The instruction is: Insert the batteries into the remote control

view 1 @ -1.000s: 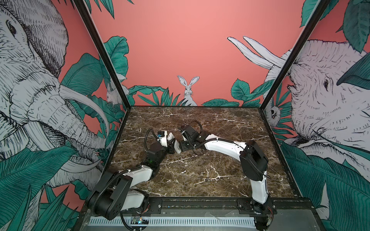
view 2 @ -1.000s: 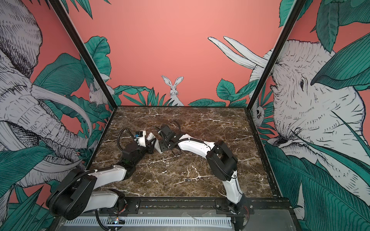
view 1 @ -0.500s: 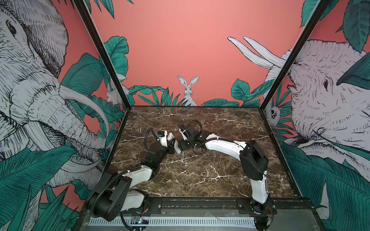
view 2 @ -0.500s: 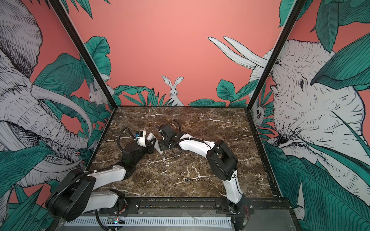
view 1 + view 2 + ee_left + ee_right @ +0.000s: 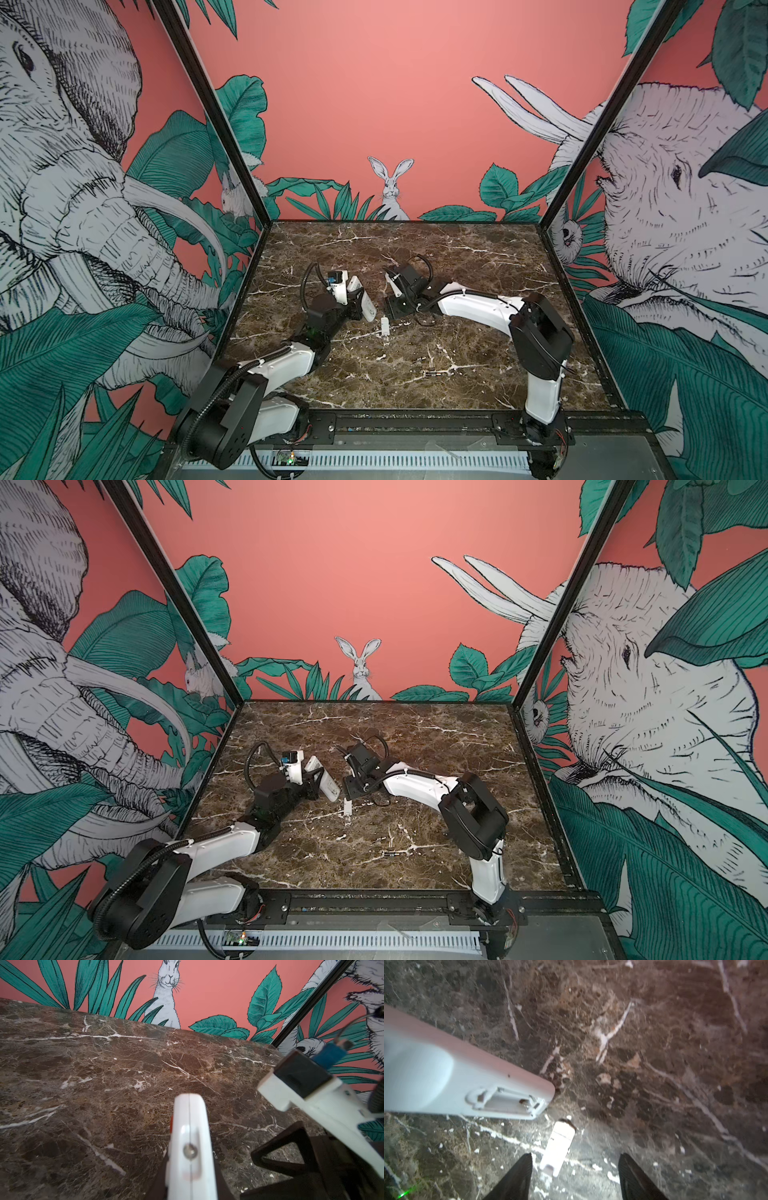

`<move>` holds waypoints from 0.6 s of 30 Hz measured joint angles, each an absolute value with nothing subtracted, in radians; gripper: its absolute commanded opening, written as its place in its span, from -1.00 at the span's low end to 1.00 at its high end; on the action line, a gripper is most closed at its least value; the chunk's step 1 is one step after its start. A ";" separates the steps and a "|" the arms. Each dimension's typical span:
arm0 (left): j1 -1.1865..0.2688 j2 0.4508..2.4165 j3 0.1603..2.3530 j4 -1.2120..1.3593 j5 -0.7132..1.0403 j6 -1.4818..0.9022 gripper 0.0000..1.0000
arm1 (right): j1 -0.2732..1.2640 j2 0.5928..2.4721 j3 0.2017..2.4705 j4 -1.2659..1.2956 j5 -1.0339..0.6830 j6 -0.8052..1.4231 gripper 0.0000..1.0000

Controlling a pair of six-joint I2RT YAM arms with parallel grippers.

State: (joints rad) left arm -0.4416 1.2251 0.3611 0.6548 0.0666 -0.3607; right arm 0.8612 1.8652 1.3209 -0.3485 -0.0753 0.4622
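**Remote held up with its battery bay open; batteries loose on the table**

The left claw (image 5: pixel 356 302) is clamped on the remote (image 5: pixel 368 309), a slim white plastic bar with rounded corners, held tilted above the table (image 5: pixel 457 266); both top views show it only as a small white sliver. The right wrist view adds the remote's plain back, with an open recess at the near end and a small metal contact inside. The left wrist view gives the opposite end instead: a rounded tip with a seam down the middle and a small clear bulb; a red-orange strip shows at one edge. The right claw (image 5: pixel 575 1155) hangs low with its dark fingers (image 5: pixel 517 1176) spread apart, gripping nothing; the cover (image 5: pixel 558 1147) (a small flat white rectangle) lies on the table just ahead of them, apart from the remote. The batteries (image 5: pixel 420 358), two tiny dark cylinders, lie on the brown, white-veined marble nearer the front edge, well apart from both claws; only the top views show them.
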 measured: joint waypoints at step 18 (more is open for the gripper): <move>-0.396 1.164 0.614 0.268 0.157 -0.373 -1.00 | 0.939 1.493 0.942 -0.479 -0.036 0.384 0.75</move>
